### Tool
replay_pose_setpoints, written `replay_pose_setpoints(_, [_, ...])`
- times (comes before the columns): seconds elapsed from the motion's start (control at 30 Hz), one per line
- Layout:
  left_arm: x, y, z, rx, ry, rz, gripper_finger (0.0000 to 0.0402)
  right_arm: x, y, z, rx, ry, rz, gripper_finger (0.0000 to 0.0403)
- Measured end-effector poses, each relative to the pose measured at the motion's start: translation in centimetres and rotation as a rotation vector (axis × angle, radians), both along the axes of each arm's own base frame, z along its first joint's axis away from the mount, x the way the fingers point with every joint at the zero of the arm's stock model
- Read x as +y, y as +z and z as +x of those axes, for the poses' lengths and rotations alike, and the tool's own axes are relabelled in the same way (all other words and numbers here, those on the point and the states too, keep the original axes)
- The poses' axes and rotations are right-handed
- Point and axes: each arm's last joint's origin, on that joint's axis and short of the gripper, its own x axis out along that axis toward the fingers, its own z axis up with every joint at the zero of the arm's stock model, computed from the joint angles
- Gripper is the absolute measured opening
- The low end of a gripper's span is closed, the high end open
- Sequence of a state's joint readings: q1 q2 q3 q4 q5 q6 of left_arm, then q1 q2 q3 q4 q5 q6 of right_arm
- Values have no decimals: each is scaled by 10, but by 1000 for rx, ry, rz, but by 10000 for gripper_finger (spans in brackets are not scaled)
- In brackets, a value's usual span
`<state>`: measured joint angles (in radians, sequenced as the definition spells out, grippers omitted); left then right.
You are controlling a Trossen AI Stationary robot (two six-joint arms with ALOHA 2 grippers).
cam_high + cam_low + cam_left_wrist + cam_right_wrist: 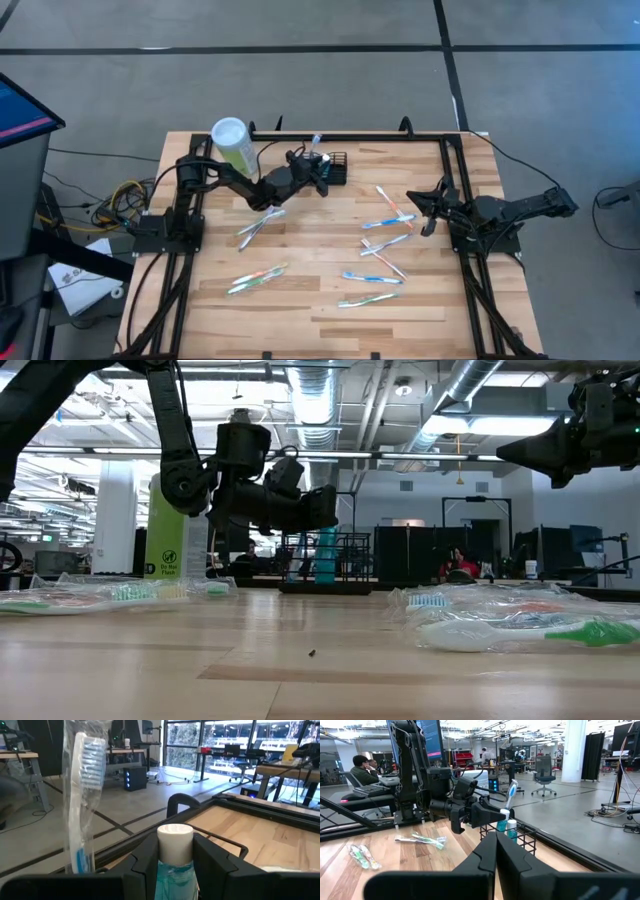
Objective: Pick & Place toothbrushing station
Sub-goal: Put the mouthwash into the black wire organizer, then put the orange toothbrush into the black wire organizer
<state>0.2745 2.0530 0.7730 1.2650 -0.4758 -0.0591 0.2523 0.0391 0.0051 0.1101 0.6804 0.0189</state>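
The basket (335, 167) sits at the far edge of the surface, a toothbrush (85, 795) upright in it. The left gripper (322, 172) hangs right over it, fingers clamped on a white-capped tube (175, 851) standing upright. The right gripper (428, 222) waits well apart, fingers together.

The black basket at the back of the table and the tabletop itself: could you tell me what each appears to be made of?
The black basket looks like thin metal wire with a matt black coating: open bars let the room show through. The tabletop appears to be light wood in glued strips, like butcher block, with visible grain and a smooth finish.
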Motion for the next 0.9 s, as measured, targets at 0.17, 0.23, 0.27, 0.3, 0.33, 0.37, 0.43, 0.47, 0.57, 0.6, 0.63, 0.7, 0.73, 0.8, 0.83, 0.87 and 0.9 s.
replay_pose_setpoints(0.17, [0, -5, 0, -15, 6, -13, 92, 0, 0, 0, 0, 0, 0, 1])
replay_pose_setpoints(0.23, [0, -6, 0, -20, 7, -11, 92, 0, 0, 0, 1, 1, 0, 1])
replay_pose_setpoints(0.27, [0, -6, 0, -18, 7, -10, 92, 0, 0, 0, 0, 1, 0, 1])
replay_pose_setpoints(0.3, [0, -6, 0, -15, 6, -6, 92, 0, 0, 0, 0, 0, 0, 1])
replay_pose_setpoints(0.33, [0, -6, 1, -10, 6, -2, 93, 0, 0, 0, 1, 1, 0, 1])
replay_pose_setpoints(0.37, [0, -6, 1, -8, 5, 0, 94, 0, 0, 0, 1, 1, 0, 1])
replay_pose_setpoints(0.43, [0, -6, 1, -6, 5, 0, 97, 0, 0, 0, 2, 1, 0, 1])
replay_pose_setpoints(0.47, [0, -6, 1, -5, 5, 0, 101, 0, 0, 0, 3, 1, -1, 1])
replay_pose_setpoints(0.57, [0, -6, 1, -4, 3, 1, 112, 0, 0, 0, 3, 0, -1, 1])
replay_pose_setpoints(0.6, [0, -6, 1, -4, 3, 1, 116, 0, 0, 0, 4, 1, -1, 1])
replay_pose_setpoints(0.63, [0, -6, 1, -4, 2, 1, 119, 0, 0, 0, 4, 0, -1, 1])
replay_pose_setpoints(0.7, [0, -6, 1, -4, 1, 0, 124, 0, 0, 0, 4, 1, -1, 1])
replay_pose_setpoints(0.73, [0, -6, 1, -4, 1, 0, 125, 0, 0, 0, 4, 1, -1, 1])
replay_pose_setpoints(0.8, [0, -6, 1, -4, -1, 0, 125, 0, 0, 0, 4, 1, -1, 1])
replay_pose_setpoints(0.83, [0, -6, 1, -5, -1, 1, 124, 0, 0, 0, 4, 1, -1, 1])
replay_pose_setpoints(0.87, [0, -6, 0, -5, -1, 1, 123, 0, 0, 0, 4, 0, -1, 1])
replay_pose_setpoints(0.9, [0, -6, 0, -6, -1, 1, 122, 0, 0, 0, 4, 0, -1, 1])
